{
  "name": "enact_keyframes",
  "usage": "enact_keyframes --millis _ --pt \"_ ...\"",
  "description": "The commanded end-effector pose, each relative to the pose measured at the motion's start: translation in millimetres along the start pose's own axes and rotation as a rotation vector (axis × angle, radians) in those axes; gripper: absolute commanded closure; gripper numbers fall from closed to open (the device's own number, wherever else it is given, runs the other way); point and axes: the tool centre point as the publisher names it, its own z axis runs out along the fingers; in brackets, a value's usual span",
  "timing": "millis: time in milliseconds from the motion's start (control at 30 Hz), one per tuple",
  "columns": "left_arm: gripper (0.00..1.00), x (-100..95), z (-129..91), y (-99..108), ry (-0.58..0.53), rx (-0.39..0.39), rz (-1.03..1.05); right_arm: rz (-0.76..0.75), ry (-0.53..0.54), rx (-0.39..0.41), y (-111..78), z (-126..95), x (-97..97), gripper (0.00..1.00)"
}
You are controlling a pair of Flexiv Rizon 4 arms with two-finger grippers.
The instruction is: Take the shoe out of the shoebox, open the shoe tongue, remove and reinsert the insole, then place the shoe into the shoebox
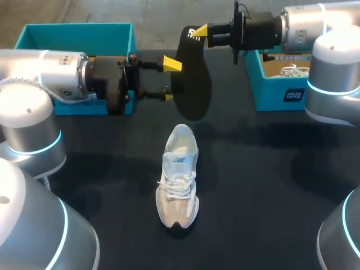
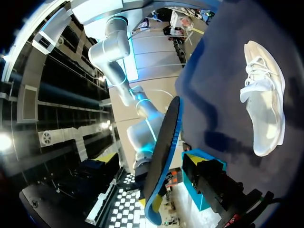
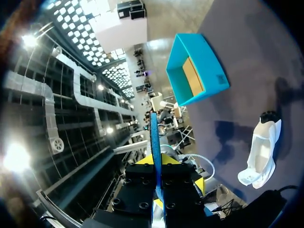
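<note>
**Desk:** What sits at the left?

**Photographer:** A teal shoebox on the far left of the dark worktop. Just in front of it is the left gripper, fingers spread wide and holding nothing. Its yellow tips stand right at the long edge of the black insole (whether they touch it, I cannot tell).

**Desk:** And the middle?

**Photographer:** The insole is held up clear of the worktop, its long axis running away from the robot. Below it and nearer the robot lies the white shoe, out of the box and resting on its sole. Its long axis follows much the same line — heel opening toward the insole, toe toward the robot.

**Desk:** Who has the insole?

**Photographer:** The right gripper, reaching in from the right, is narrow and clamped across the insole's far end. The right wrist view shows the thin blue edge pinched between its fingers. Further right stands a second shoebox with loose white laces inside.

**Desk:** The coming move?

**Photographer:** A second grip on the insole, by the look of it. The insole's free end already points toward the heel opening — so the right arm could later lower it that way. The empty left gripper seems best placed to close on the insole's edge.
</note>
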Motion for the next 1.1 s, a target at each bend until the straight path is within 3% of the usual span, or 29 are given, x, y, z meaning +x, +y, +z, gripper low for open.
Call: enact_keyframes --millis 33,167,267,867,1000,1100 --pt "0.26 -1.7 5.4 1.6 -0.001 0.001 0.005 0.000 0.000 -0.002 -0.3 1.2 -0.1 1.00" --pt "0.36 -4.1 6.9 1.5 -0.004 0.000 0.012 0.000 0.000 -0.002 -0.3 1.2 -0.1 1.00" --pt "0.51 -5.6 8.4 2.7 -0.006 -0.001 0.016 0.000 0.000 -0.002 -0.3 1.2 -0.1 1.00" --pt "0.69 -10.6 14.7 5.0 -0.006 -0.021 0.041 0.000 0.000 -0.002 -0.3 1.2 -0.1 1.00" --pt "0.76 -11.9 16.6 6.7 -0.008 -0.025 0.044 0.000 0.000 -0.002 -0.3 1.2 -0.1 1.00" --pt "0.89 -13.0 18.8 7.0 -0.011 -0.028 0.047 0.000 0.000 -0.002 -0.3 1.2 -0.1 1.00"
